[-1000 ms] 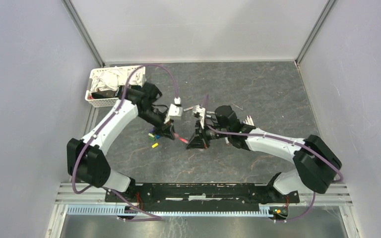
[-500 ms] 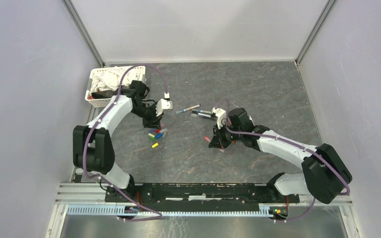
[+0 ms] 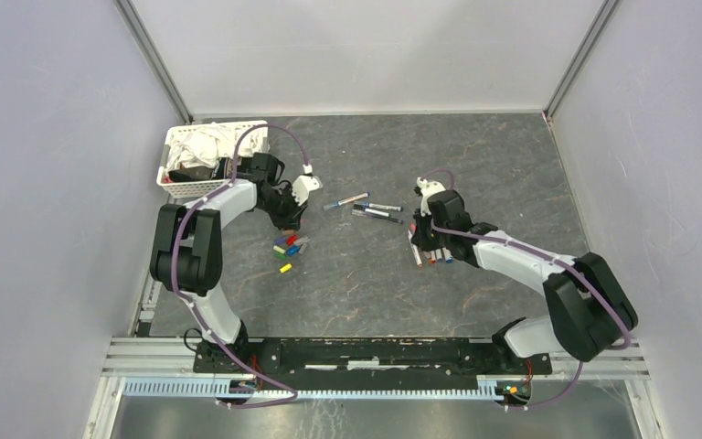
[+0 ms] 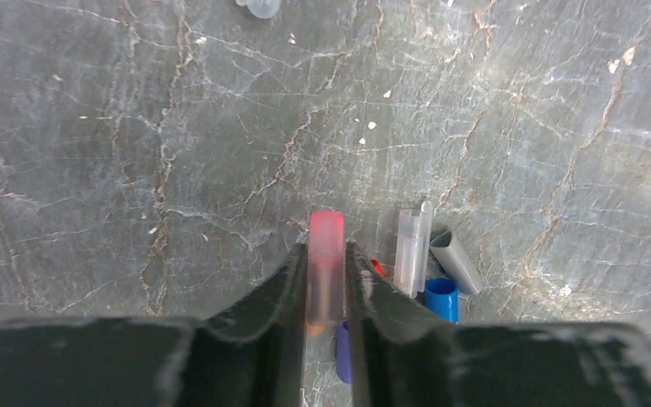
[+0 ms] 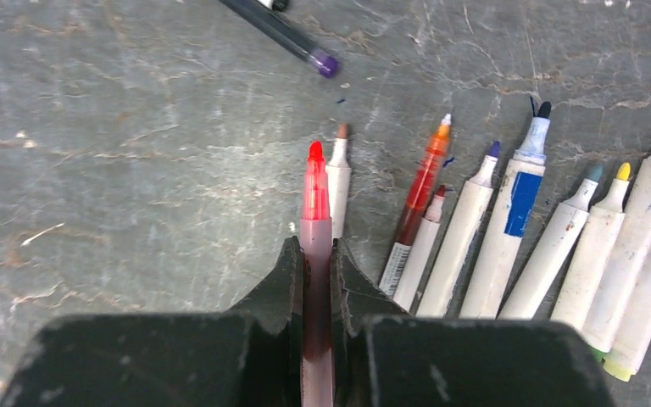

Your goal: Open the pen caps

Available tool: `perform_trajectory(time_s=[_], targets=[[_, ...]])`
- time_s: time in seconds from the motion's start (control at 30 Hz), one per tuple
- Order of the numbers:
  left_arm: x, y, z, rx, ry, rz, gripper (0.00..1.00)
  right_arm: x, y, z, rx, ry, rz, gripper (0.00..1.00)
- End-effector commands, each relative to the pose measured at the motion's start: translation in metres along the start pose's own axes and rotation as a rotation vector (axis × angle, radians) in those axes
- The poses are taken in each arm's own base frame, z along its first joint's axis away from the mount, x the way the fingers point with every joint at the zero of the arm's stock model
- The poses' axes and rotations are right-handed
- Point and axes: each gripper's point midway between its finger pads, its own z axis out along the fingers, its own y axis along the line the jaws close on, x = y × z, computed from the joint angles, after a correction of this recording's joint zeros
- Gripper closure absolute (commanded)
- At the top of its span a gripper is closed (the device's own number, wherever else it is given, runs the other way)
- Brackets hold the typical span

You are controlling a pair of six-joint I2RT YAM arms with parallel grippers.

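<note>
Jaws clamp 1 pink cap (image 4: 325,246), 1 red pen (image 5: 314,199) — ends hidden.

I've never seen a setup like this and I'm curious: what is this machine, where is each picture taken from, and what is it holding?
It's two robot arms bolted to a table. The wide picture looks down from above. The other two come from a camera on each wrist, looking along the gripper. The left gripper is shut on a red cap, near loose caps. The right gripper is shut on an uncapped red pen, beside a row of uncapped pens. Between the arms lie more pens. A basket sits far left.
</note>
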Motion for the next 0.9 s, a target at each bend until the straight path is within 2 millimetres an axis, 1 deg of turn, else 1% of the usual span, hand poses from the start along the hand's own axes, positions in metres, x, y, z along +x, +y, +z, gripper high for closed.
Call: perform_trajectory(time_s=[0.0, 0.07, 0.2, 0.23, 0.27, 0.33, 0.4, 0.5, 0.57, 0.63, 0.73, 0.8, 0.87], targets=[[-0.002, -0.002, 0.007, -0.003, -0.006, -0.035, 0.66, -0.026, -0.011, 0.014, 0.074, -0.066, 0.041, 1.0], [-0.006, -0.008, 0.002, 0.013, -0.021, -0.025, 0.56, -0.022, -0.014, 0.021, 0.081, -0.047, 0.044, 1.0], [-0.022, -0.015, -0.019, 0.017, -0.062, -0.001, 0.4, -0.017, -0.018, 0.03, 0.096, -0.029, 0.057, 0.92], [-0.027, -0.017, -0.027, 0.015, -0.076, 0.004, 0.3, -0.016, -0.019, 0.03, 0.1, -0.029, 0.061, 0.9], [-0.034, -0.018, -0.034, 0.007, -0.089, 0.007, 0.18, -0.014, -0.02, 0.031, 0.103, -0.027, 0.061, 0.87], [-0.048, -0.016, -0.05, -0.011, -0.112, -0.001, 0.02, -0.012, -0.022, 0.031, 0.113, -0.024, 0.064, 0.78], [-0.063, -0.015, -0.067, -0.027, -0.131, -0.012, 0.0, -0.011, -0.024, 0.03, 0.123, -0.026, 0.066, 0.72], [-0.086, -0.013, -0.098, -0.056, -0.157, -0.021, 0.0, -0.011, -0.025, 0.028, 0.127, -0.032, 0.066, 0.68], [-0.099, -0.012, -0.116, -0.09, -0.175, -0.023, 0.0, -0.015, -0.025, 0.024, 0.128, -0.048, 0.067, 0.66], [-0.109, -0.006, -0.137, -0.156, -0.188, -0.022, 0.0, -0.022, -0.024, 0.019, 0.129, -0.074, 0.07, 0.66], [-0.118, 0.012, -0.167, -0.314, -0.198, -0.044, 0.0, -0.039, -0.02, 0.011, 0.115, -0.122, 0.07, 0.66], [-0.116, 0.026, -0.185, -0.437, -0.203, -0.072, 0.0, -0.053, -0.015, 0.008, 0.094, -0.149, 0.058, 0.65], [-0.112, 0.029, -0.195, -0.489, -0.21, -0.091, 0.0, -0.063, -0.009, 0.01, 0.068, -0.158, 0.032, 0.65]])
